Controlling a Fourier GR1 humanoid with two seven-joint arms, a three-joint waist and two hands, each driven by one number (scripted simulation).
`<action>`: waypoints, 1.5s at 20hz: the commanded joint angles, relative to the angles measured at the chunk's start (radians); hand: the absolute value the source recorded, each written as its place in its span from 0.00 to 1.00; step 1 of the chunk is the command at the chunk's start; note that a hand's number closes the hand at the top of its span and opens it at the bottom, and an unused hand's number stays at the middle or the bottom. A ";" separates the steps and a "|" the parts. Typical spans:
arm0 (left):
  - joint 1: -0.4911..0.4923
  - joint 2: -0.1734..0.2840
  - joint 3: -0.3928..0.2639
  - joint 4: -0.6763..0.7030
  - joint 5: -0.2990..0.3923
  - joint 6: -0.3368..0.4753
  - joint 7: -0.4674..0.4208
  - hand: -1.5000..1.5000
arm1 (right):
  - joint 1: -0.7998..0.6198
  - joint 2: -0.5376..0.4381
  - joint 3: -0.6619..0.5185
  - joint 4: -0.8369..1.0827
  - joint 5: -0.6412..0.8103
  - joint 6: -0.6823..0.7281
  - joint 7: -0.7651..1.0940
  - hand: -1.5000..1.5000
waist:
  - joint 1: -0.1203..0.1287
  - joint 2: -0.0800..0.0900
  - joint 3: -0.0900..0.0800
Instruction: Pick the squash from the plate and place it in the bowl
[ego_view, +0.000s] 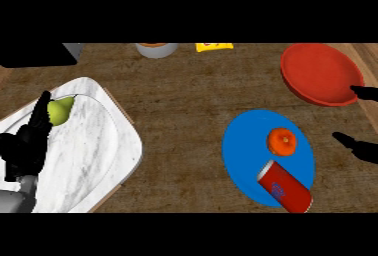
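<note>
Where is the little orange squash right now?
In the head view the orange squash sits on the blue plate at the right, just above the red can and below the red bowl.

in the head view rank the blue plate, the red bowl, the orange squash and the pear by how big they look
1. blue plate
2. red bowl, partly cut off at the right edge
3. and 4. orange squash and pear: too alike to rank.

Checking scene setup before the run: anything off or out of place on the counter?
One oddity: a red can lies on its side on the blue plate, overhanging its lower rim, beside the orange squash. The red bowl holds nothing. No spills or damage visible.
</note>
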 joint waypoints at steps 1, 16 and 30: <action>-0.011 0.014 0.031 -0.057 0.037 -0.032 0.025 0.50 | 0.264 0.058 -0.031 -0.038 0.122 -0.132 -0.143 0.00 | 0.016 0.000 0.006; -0.066 -0.067 0.073 -0.076 -0.061 -0.100 0.104 0.50 | 0.292 0.040 -0.127 -0.293 0.174 0.024 0.089 0.00 | 0.059 0.008 0.004; -0.104 -0.054 0.094 -0.063 -0.056 -0.147 0.149 0.50 | -0.061 -0.173 0.141 -0.130 0.205 0.414 0.518 0.00 | 0.081 0.011 0.004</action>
